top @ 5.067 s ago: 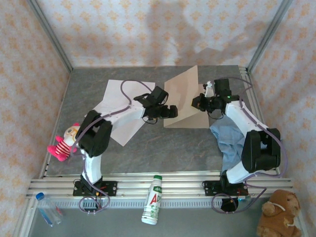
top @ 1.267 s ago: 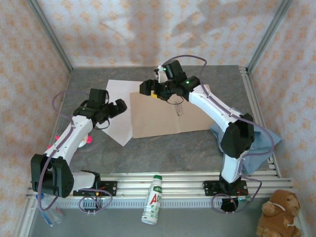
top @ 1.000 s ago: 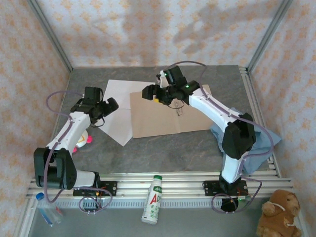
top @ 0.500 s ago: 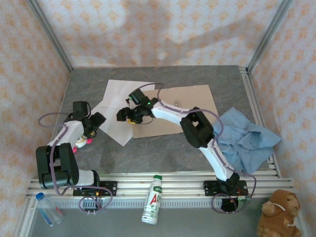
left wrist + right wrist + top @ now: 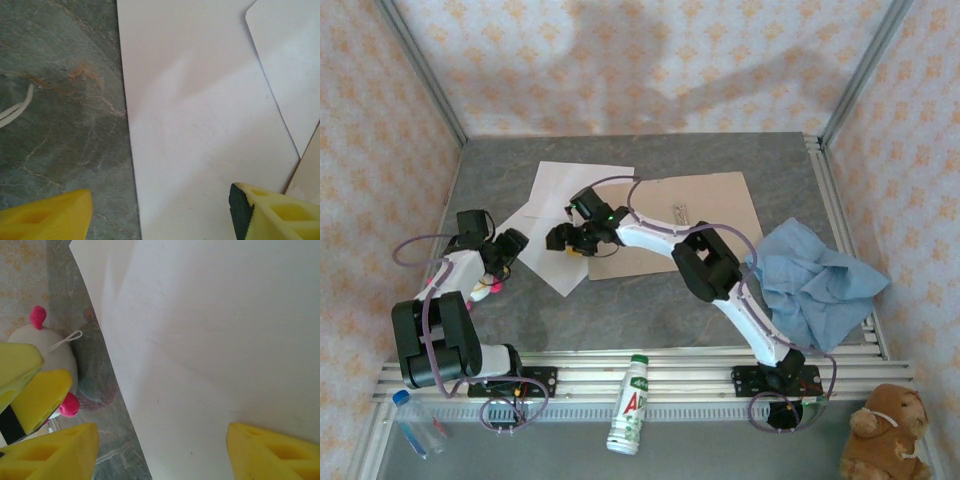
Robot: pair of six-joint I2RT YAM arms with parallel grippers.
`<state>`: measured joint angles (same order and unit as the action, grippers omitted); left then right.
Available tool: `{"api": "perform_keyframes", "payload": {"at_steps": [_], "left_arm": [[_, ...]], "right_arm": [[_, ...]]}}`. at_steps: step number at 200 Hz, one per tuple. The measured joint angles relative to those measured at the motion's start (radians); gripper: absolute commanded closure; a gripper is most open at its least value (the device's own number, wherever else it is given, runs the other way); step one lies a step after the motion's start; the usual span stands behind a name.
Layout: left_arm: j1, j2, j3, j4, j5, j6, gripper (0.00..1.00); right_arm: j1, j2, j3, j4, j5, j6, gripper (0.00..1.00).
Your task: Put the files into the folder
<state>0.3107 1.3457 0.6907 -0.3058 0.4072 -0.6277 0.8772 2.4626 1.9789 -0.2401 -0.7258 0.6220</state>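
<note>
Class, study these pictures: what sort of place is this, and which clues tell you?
Probably a robot test cell in a lab: the white left arm and right arm are bolted to a silver aluminium rail, and floral-patterned panels enclose the grey marbled table.

Mostly matt surfaces on my table, with gloss only at the near edge.

From above, I read the files (image 5: 555, 185) at ten o'clock as thin, smooth, matt white paper, and the folder (image 5: 720, 200) beside them as dull tan cardboard. The table (image 5: 650, 310) has a grey, veined stone look with little sheen. The cloth (image 5: 815, 280) at four o'clock is soft, crumpled light blue fabric. The rails (image 5: 650, 368) at six o'clock are bare pale metal, and the bottle (image 5: 632, 400) there is glossy plastic. In my left wrist view, the left gripper (image 5: 161, 200) has fingers (image 5: 45, 217) of smooth yellow plastic.
</note>
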Motion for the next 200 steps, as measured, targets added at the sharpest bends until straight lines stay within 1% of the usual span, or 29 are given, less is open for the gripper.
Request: {"api": "perform_keyframes", "payload": {"at_steps": [25,42,54,102,118,131,152,200], "left_arm": [[0.000,0.023,0.000,0.008,0.006,0.000,0.22],[0.000,0.032,0.000,0.008,0.003,0.007,0.16],[0.000,0.034,0.000,0.007,-0.003,0.013,0.13],[0.000,0.039,0.000,0.008,-0.030,0.023,0.13],[0.000,0.052,0.000,0.008,-0.033,0.024,0.15],[0.000,0.065,0.000,0.009,-0.034,0.026,0.16],[0.000,0.086,0.000,0.016,-0.034,0.026,0.17],[0.000,0.107,0.002,0.034,-0.033,0.026,0.18]], "right_arm": [[0.024,0.000,-0.022,0.050,-0.001,0.042,0.32],[0.041,-0.003,-0.047,0.105,-0.002,0.080,0.32],[0.050,-0.011,-0.078,0.153,-0.005,0.110,0.32],[0.070,-0.071,-0.240,0.346,-0.008,0.252,0.33],[0.071,-0.088,-0.275,0.369,-0.008,0.274,0.32],[0.071,-0.101,-0.286,0.356,-0.006,0.268,0.32],[0.071,-0.127,-0.279,0.276,0.008,0.215,0.32],[0.059,-0.138,-0.162,0.068,0.072,0.055,0.32]]}}
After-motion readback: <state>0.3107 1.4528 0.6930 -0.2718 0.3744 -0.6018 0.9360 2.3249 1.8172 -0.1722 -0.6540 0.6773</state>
